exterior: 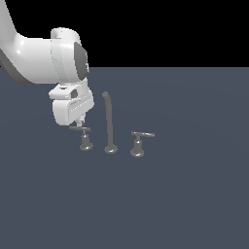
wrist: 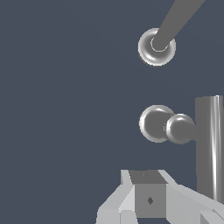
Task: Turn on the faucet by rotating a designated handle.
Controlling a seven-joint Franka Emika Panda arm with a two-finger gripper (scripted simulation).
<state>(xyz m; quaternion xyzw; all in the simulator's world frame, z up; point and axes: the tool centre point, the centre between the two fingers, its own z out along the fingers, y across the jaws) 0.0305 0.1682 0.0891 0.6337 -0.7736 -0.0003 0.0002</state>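
The white two-finger gripper hangs just above the thin bar of the short grey metal handle, at the exterior view's left of the set. Its fingertips just show below the white hand body in the exterior view, and the wrist view shows only one pale finger with a grey pad, so whether the jaws are apart or together cannot be told; nor is it clear whether a fingertip touches the bar. In the wrist view the handle's round base and post lie just ahead of that finger, with the shiny bar running alongside.

The white Panda arm enters from the exterior view's upper left, its thick last links bent so that the hand points downward and slightly tilted over the handle.

The handle belongs to the small grey metal three-piece faucet: just beside it stands the tall thin spout, curved at the top, and beyond that, at the exterior view's right, the twin T-shaped handle with its bar jutting rightward.

All three pieces stand on a flat, dark slate-blue surface. Behind it the background is plain black.
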